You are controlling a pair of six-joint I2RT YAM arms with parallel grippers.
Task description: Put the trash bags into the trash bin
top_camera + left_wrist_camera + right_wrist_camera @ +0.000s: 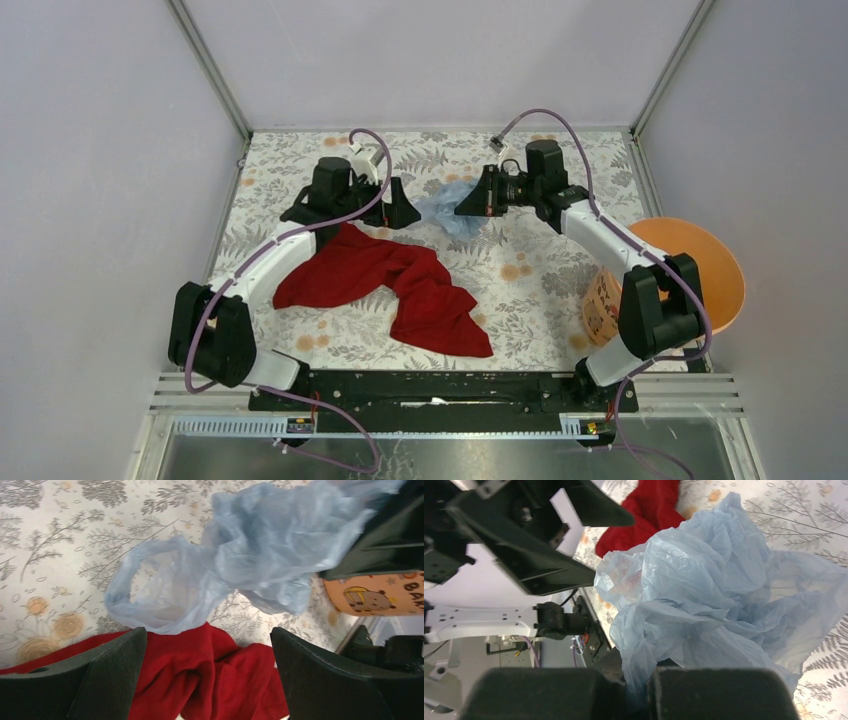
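The trash bag (452, 212), thin pale-blue film and much crumpled, lies just past the far edge of the red cloth (400, 282), between the two grippers. The right gripper (636, 680) is clamped on it: its own camera shows the two fingers (719, 695) pressed together with a bunch of film between them. From there the bag billows away towards the cloth. The left gripper (207, 640) is spread wide and holds nothing. Its fingers (105, 675) sit over the cloth's far part, with the bag beyond their tips.

The trash bin (735, 270) stands well to the right of the cloth, at the table's right edge (mouth open, orange inside showing). The right arm's elbow (655, 300) covers the middle of its near side. Between the cloth's right edge and the bin, the floral table cover (530, 290) lies bare. To the cloth's left a narrow strip of cover runs to the wall.

The top view gives the bag only as a small blue lump. The left wrist view shows one open handle loop (150, 597), its lower edge meeting the cloth. It also shows the bin's pale printed side (372, 595), which the top view barely shows. The right wrist view alone shows the pinch itself. Whether the bag's bulk rests on the cover or hangs clear of it, I cannot tell.
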